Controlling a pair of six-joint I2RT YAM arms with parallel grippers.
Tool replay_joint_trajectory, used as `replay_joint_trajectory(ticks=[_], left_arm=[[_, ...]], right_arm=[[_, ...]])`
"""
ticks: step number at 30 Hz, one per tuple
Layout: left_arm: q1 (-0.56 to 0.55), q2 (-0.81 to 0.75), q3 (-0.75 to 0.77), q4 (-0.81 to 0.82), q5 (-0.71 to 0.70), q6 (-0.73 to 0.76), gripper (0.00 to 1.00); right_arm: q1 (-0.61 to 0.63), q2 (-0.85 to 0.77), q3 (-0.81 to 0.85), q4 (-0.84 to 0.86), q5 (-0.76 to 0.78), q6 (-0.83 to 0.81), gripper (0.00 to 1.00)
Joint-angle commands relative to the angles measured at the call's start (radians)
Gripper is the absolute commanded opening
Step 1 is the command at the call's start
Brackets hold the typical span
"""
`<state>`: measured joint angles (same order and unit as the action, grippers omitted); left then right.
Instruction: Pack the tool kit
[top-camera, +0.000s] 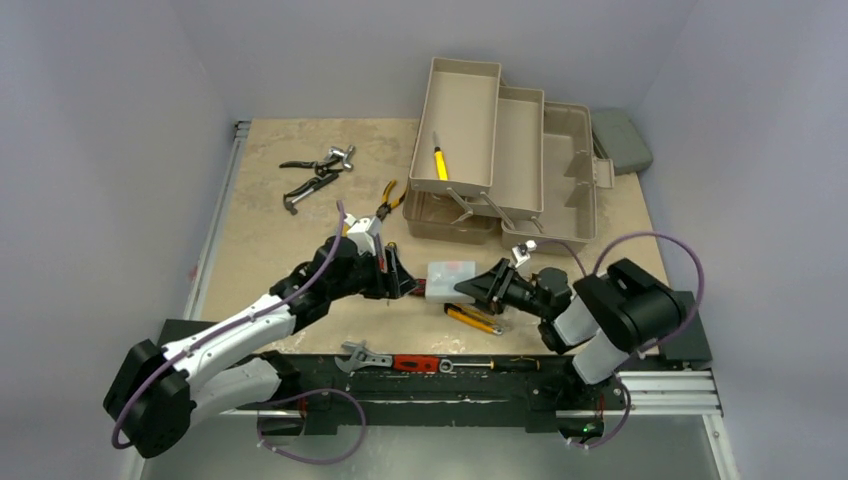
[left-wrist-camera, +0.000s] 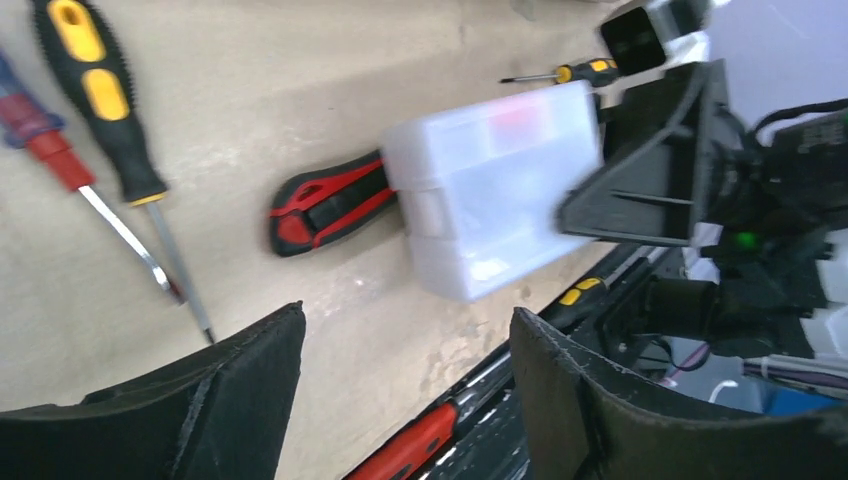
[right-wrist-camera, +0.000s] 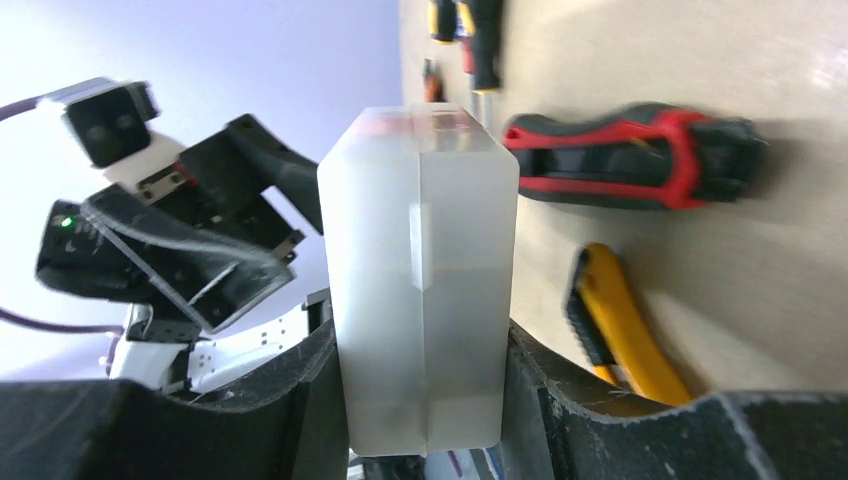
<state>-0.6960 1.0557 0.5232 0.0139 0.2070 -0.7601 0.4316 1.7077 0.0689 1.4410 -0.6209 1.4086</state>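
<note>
The beige toolbox (top-camera: 520, 165) stands open at the back with its trays folded out. A yellow-handled tool (top-camera: 438, 160) lies in the left tray. My right gripper (top-camera: 472, 288) is shut on a small translucent white box (top-camera: 450, 279), which sits between its fingers in the right wrist view (right-wrist-camera: 420, 270). My left gripper (top-camera: 397, 272) is open and empty just left of the box (left-wrist-camera: 490, 185). A red-and-black utility knife (left-wrist-camera: 325, 205) lies partly under the box. A yellow utility knife (right-wrist-camera: 620, 330) lies beside it.
Screwdrivers (left-wrist-camera: 100, 90) lie by my left gripper. Yellow-handled pliers (top-camera: 390, 197) and black pliers (top-camera: 318, 160) lie at the back left. A flat grey case (top-camera: 620, 140) sits to the right of the toolbox. A wrench (top-camera: 365, 357) and a red tool (top-camera: 415, 363) lie along the black front rail.
</note>
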Motion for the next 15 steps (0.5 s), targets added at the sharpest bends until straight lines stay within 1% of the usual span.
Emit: replay_joint_trajectory(ticks=[1,2,3,4,6,7,9,10,12,14,15], left_arm=[[-0.004,-0.082,0.064,-0.217,-0.15,0.092,0.75],[-0.005,-0.092,0.074,-0.258,-0.187,0.098,0.77],[-0.004,-0.103,0.085,-0.308,-0.236,0.1,0.78],[-0.004,-0.112,0.096,-0.354,-0.292,0.103,0.79],[-0.004,-0.143,0.107,-0.43,-0.38,0.105,0.79],[-0.003,-0.16,0.109,-0.455,-0.422,0.104,0.79],[-0.002,-0.203,0.103,-0.481,-0.456,0.099,0.79],[-0.003,-0.229,0.096,-0.486,-0.467,0.095,0.82],[-0.003,-0.276,0.081,-0.491,-0.492,0.084,0.88],[-0.002,-0.32,0.078,-0.525,-0.533,0.065,0.99],[-0.003,-0.34,0.077,-0.539,-0.553,0.058,1.0]], right_arm=[[-0.001,-0.281,0.052,-0.252,0.002,-0.138,0.06],[-0.002,-0.367,0.08,-0.421,0.022,-0.21,0.06],[0.001,-0.471,0.131,-0.64,0.06,-0.303,0.06],[0.011,-0.57,0.195,-0.889,0.116,-0.405,0.06],[0.023,-0.73,0.301,-1.262,0.24,-0.571,0.06],[0.024,-0.787,0.359,-1.354,0.267,-0.632,0.05],[0.023,-0.88,0.445,-1.498,0.292,-0.731,0.04],[0.022,-0.899,0.492,-1.565,0.312,-0.778,0.03],[0.022,-0.915,0.603,-1.695,0.345,-0.87,0.01],[0.022,-0.921,0.705,-1.793,0.389,-0.925,0.0],[0.022,-0.925,0.754,-1.833,0.411,-0.948,0.0]])
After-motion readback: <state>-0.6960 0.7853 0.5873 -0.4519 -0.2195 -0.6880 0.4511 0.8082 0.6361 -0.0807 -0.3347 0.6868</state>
